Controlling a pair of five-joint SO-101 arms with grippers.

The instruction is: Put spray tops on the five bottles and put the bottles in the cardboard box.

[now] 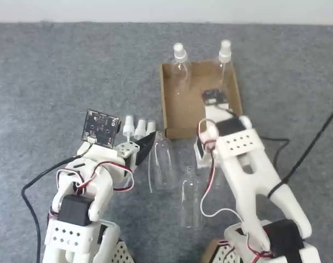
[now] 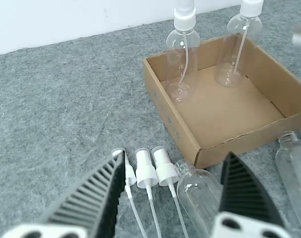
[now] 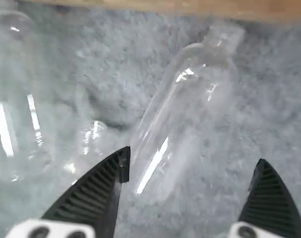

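The grey, fuzzy worktop (image 1: 57, 71) is seen from above. The left arm (image 1: 84, 203) and the right arm (image 1: 254, 175) are set side by side at its near edge.

The cardboard box (image 1: 174, 118) is placed in the middle of the worktop, close to the far edge. Two bottles with their tops already on are stood up inside it. The left standing bottle (image 1: 181, 68) is kept in the far left corner of the box. The right standing bottle (image 1: 225, 63) is kept in the far right corner.

Three bottles with no tops are laid on the worktop. The first bare bottle (image 1: 162, 161) is laid just by the near left corner of the box. The second bare bottle (image 1: 191, 204) is laid closer to the near edge, between the two arms. The third bare bottle (image 3: 190, 109) is laid just in front of the near wall of the box, with its neck pointed at the box.

The three spray tops (image 2: 146, 171) are laid side by side in a row, just beside the neck of the first bare bottle.

The left pincer (image 2: 174, 158) is held wide open over the spray tops and the first bare bottle, and nothing is gripped. The right pincer (image 3: 192, 157) is also spread wide, with the third bare bottle seen between its fingers but not squeezed.
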